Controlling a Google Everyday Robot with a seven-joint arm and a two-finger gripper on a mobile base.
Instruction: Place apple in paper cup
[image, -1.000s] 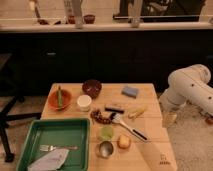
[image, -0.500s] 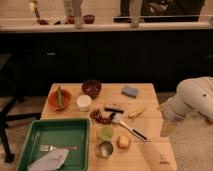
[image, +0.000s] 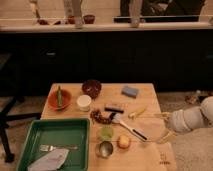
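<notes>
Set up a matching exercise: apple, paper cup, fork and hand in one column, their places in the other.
Things:
1. apple
2. paper cup
3. fork
4. hand

Places:
A. at the right edge of the table
B. in the green tray
C. just right of the metal cup
D. just right of the orange bowl

Pairs: 1-C, 2-D, 3-B, 4-A.

This looks like a kitchen: a long counter (image: 105, 26) over dark cabinets (image: 100, 60) runs behind a wooden table (image: 150, 161) set with bowls (image: 91, 88) and a green tray (image: 30, 142) holding a fork (image: 50, 148). The gripper (image: 165, 127) hangs at the table's right edge.
</notes>
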